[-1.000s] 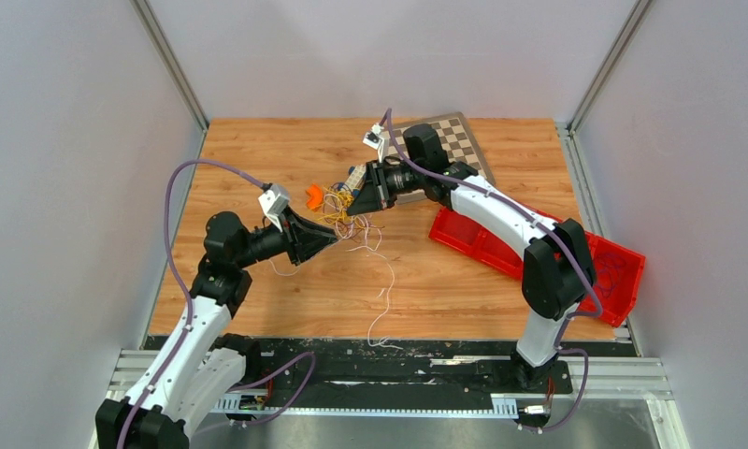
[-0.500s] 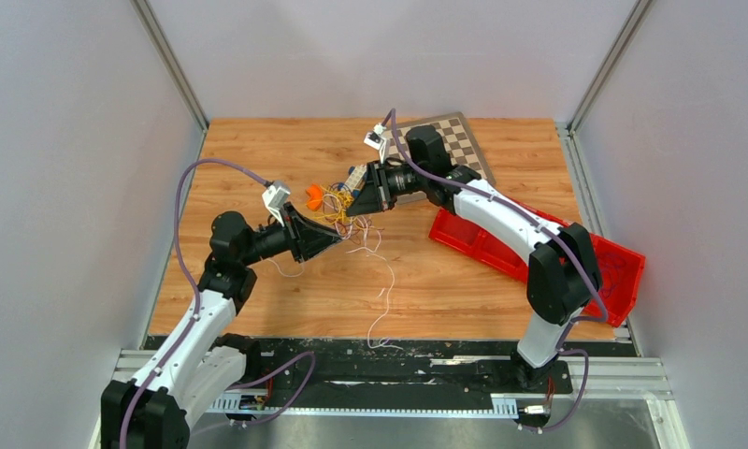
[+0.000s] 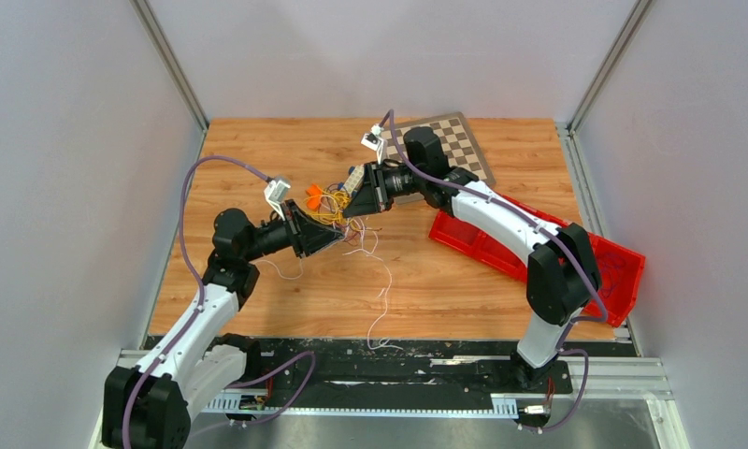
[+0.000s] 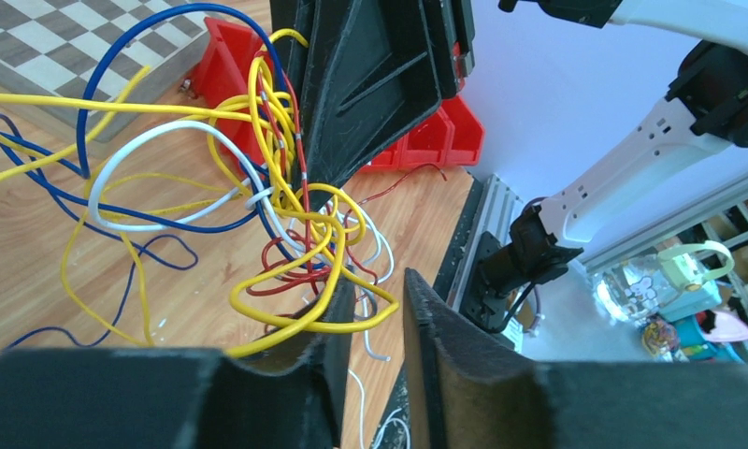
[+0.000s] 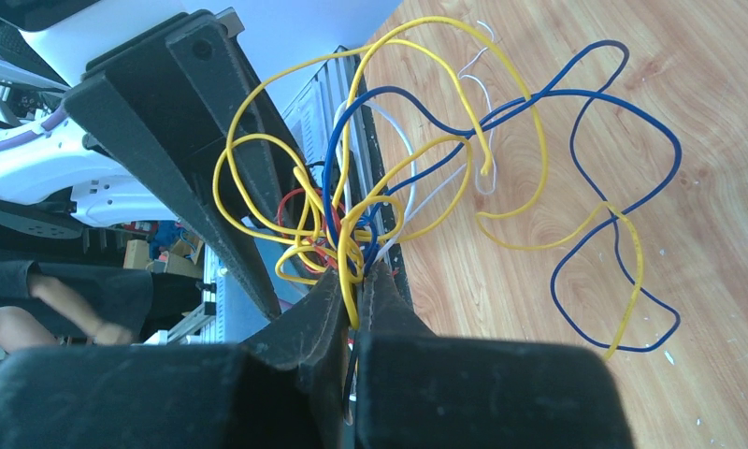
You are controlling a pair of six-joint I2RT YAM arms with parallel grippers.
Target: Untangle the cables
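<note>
the right end effector (image 5: 359, 281) is clamping the tangled cables (image 5: 352, 224) above mid-bench (image 3: 445, 281), between both arms. the left end effector (image 4: 378, 281) is gaping, with yellow loops draping around one finger and white strands trailing down.

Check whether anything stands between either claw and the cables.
Nothing visible does. The right claw is shut on yellow strands of the cables. The left claw, fingers apart, has its tips in the same tangle, with loops lying against one finger. The two claws face each other closely across the bundle.
</note>
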